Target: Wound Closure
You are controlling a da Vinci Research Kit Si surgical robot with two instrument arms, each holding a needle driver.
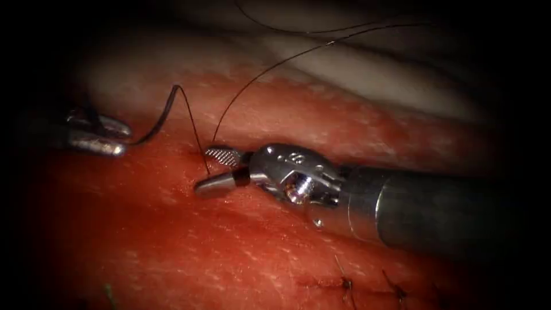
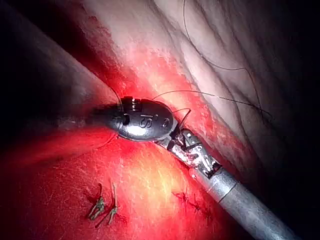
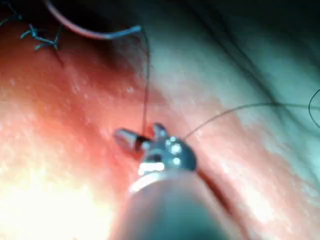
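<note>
Right tool (image 1: 213, 171) jaws spread around thread (image 1: 195, 135); left tool (image 1: 109, 138) pinches needle (image 1: 158, 123).

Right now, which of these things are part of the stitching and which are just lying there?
In use: right tool, jaws open around the thread; left tool holding the needle at one end, clear of the tissue.

Lying about: finished stitches; cut thread ends.

At centre frame the right arm's silver needle driver (image 1: 217, 171) has its jaws parted around thin dark thread (image 1: 192, 123) rising from wet red pork tissue (image 1: 172, 241). At the left edge, the left arm's steel tool (image 1: 109, 138) grips the curved dark needle (image 1: 158, 123). Dark finished stitches (image 1: 346, 284) sit lower right.
</note>
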